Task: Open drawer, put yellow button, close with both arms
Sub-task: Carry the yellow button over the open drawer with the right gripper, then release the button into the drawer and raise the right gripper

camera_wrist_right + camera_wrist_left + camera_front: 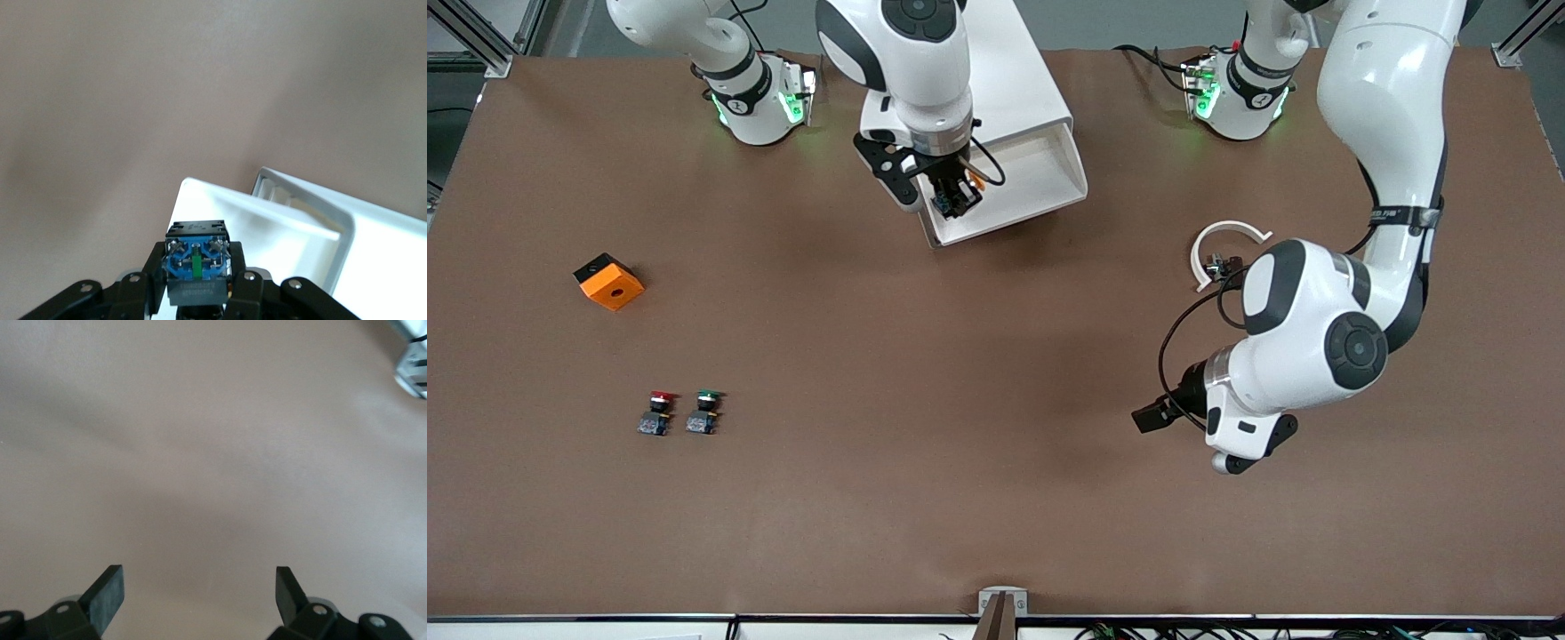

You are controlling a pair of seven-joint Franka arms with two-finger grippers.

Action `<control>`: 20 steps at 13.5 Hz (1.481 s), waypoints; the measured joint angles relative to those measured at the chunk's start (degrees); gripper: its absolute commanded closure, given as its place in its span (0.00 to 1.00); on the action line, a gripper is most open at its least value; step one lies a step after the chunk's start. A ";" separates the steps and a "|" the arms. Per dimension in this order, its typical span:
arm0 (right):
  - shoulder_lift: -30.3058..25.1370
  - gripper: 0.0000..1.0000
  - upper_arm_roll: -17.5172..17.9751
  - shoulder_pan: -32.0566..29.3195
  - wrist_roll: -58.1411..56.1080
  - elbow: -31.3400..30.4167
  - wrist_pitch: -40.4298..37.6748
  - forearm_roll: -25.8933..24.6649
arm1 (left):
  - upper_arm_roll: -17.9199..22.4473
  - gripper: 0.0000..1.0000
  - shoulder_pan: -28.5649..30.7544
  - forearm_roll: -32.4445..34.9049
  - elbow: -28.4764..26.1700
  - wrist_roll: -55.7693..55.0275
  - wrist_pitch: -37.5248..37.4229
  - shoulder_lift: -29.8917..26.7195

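Observation:
The drawer (1036, 182) stands pulled open from the top of the white cabinet (1014, 80), and its white tray holds nothing. My right gripper (956, 197) hangs over the tray's corner toward the right arm's end, shut on the yellow button (953, 204). In the right wrist view the button (197, 263) shows its blue base and black body between the fingers (150, 277), with its cap hidden, above the drawer (280, 230). My left gripper (1152, 415) waits open and holding nothing over bare table; its fingers (107, 593) stand wide apart.
An orange block (609, 282) lies toward the right arm's end. Nearer the front camera stand a red-capped button (658, 414) and a green-capped button (705, 412) side by side. A white C-shaped cable guide is fixed to the left arm near its wrist.

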 measured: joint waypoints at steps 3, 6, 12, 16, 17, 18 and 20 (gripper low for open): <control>2.13 1.00 0.01 2.53 2.10 -0.17 2.90 0.00 | -0.02 0.00 -1.28 2.60 -0.57 -0.04 -0.05 -1.50; 3.10 1.00 0.01 3.73 2.53 -0.12 3.49 -0.01 | -0.02 0.00 -2.71 3.42 -1.31 -0.59 0.00 -1.50; 4.65 1.00 0.00 5.86 2.57 2.24 3.64 -0.01 | -0.11 0.00 -7.21 6.10 -6.89 -5.57 0.73 -4.06; 5.03 0.82 0.00 6.81 2.66 2.58 3.58 -0.01 | -0.15 0.00 -9.96 6.31 -13.25 -6.94 2.77 -7.99; 5.08 0.35 0.00 6.92 2.88 2.58 3.44 -0.01 | -0.16 0.00 -10.57 6.31 -14.68 -7.62 3.19 -8.95; 5.11 0.00 0.00 6.95 3.60 2.58 3.16 -0.01 | -0.17 0.00 -11.18 6.31 -15.98 -8.51 3.72 -9.81; 5.14 0.00 -0.02 6.97 5.35 2.61 2.73 -0.02 | -0.18 0.00 -12.28 6.32 -17.71 -10.42 4.44 -10.87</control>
